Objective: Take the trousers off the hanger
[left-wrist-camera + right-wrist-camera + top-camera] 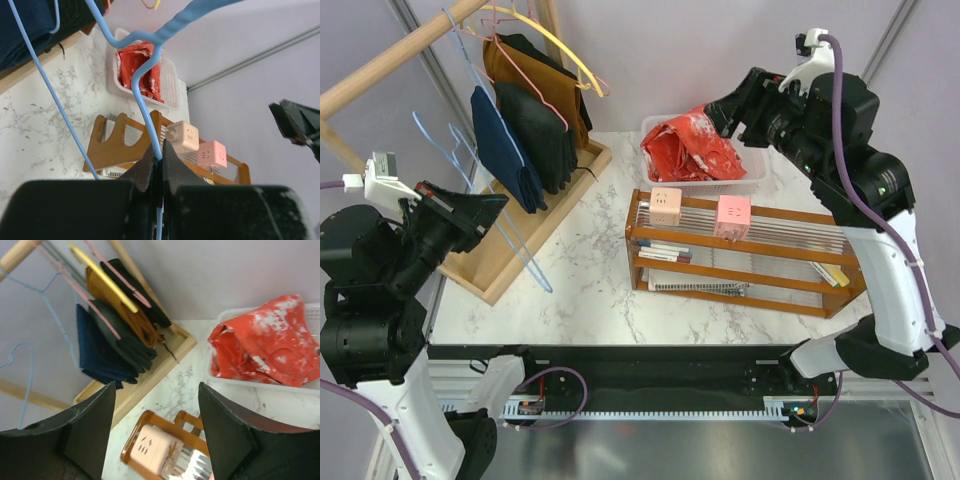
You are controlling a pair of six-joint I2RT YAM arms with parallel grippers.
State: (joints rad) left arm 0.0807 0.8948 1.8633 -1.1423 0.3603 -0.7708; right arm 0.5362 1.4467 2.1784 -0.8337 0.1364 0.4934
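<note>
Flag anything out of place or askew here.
The light-blue hanger appears to be off the rail, bare and tilted, its wire pinched in the shut left pincer. The red trousers lie crumpled in the white basket rather than hung. Nothing looks spilled or broken.

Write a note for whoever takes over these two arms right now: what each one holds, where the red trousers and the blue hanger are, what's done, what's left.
Left end effector: shut on the wire of the hanger, which is bare.
Right end effector: open and empty, up near the basket.
Trousers: lying crumpled in the basket.
Done: the trousers are off the hanger.
Left: probably only putting the hanger away.
</note>
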